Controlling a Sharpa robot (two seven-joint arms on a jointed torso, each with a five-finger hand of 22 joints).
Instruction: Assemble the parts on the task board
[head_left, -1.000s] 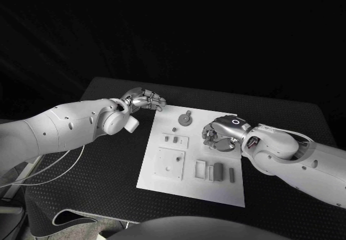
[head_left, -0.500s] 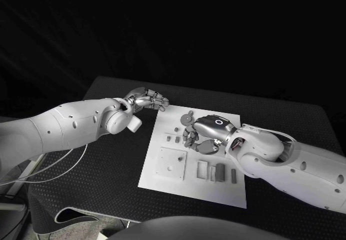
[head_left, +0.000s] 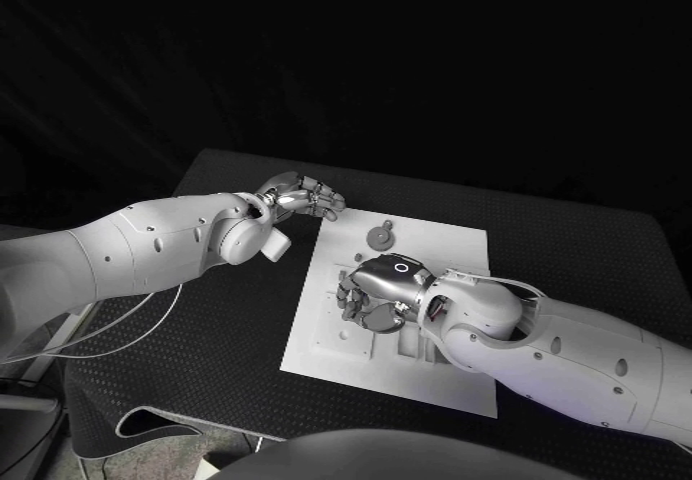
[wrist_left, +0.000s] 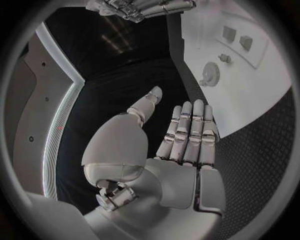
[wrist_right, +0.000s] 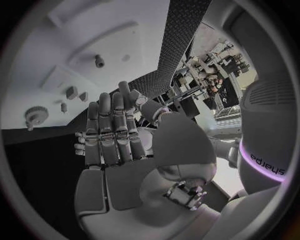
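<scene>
Fingers of the right hand hang spread and loosely curled over the middle of the white board, most likely holding a small part that I cannot make out; in the right wrist view they lie side by side, extended, with no part visible between them. The left hand sits off the board's far left corner, above the black surface, its fingers straight, close together and empty.

My reading is that the job stands at the placing step: the right hand is lining up over the large plate on the board, and a part is most likely picked already. The next move calls for lowering the part onto the plate and opening thumb and finger to release it without knocking its neighbours.

The board lies in the middle of the surface, its long axis running from the robot toward the far edge, slightly skewed. A round gear lies flat near the far end. Two small blocks sit side by side just past the right fingertips; which way they point I cannot tell.
</scene>
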